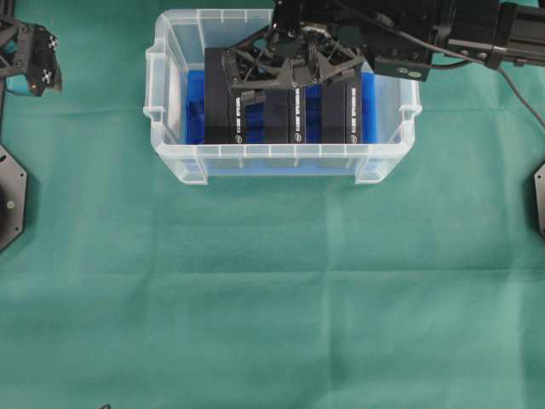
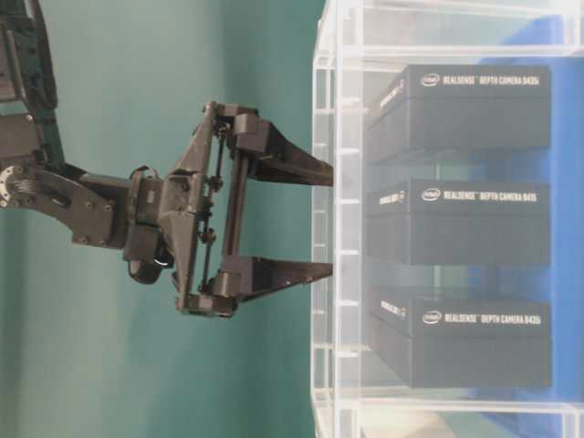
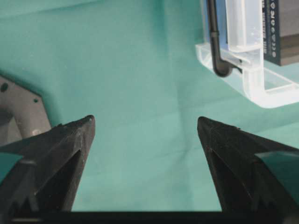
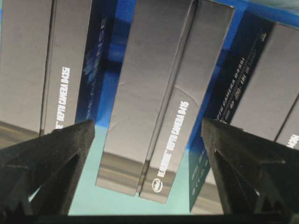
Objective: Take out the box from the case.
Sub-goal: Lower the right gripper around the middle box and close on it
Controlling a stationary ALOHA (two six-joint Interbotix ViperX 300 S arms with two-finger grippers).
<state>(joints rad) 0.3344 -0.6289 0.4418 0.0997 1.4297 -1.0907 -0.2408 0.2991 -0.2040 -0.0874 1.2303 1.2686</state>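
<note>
Three stiff, light-looking boxes stand in the case [image 1: 174, 162], and we reckon our wide-open right gripper [image 4: 148, 135] should pinch the middle box [image 4: 154, 107] across its flat sides.

Three dark boxes stand in the case [image 2: 339, 228]. Through its clear wall, the top box [image 2: 474, 105] reads "REALSENSE DEPTH CAMERA D435i" in white beside a small oval logo. The middle box [image 2: 474, 219] reads "REALSENSE DEPTH CAMERA D415", the bottom box [image 2: 474, 338] "REALSENSE DEPTH CAMERA D435i". The small print on their end faces is too fine to read.
</note>
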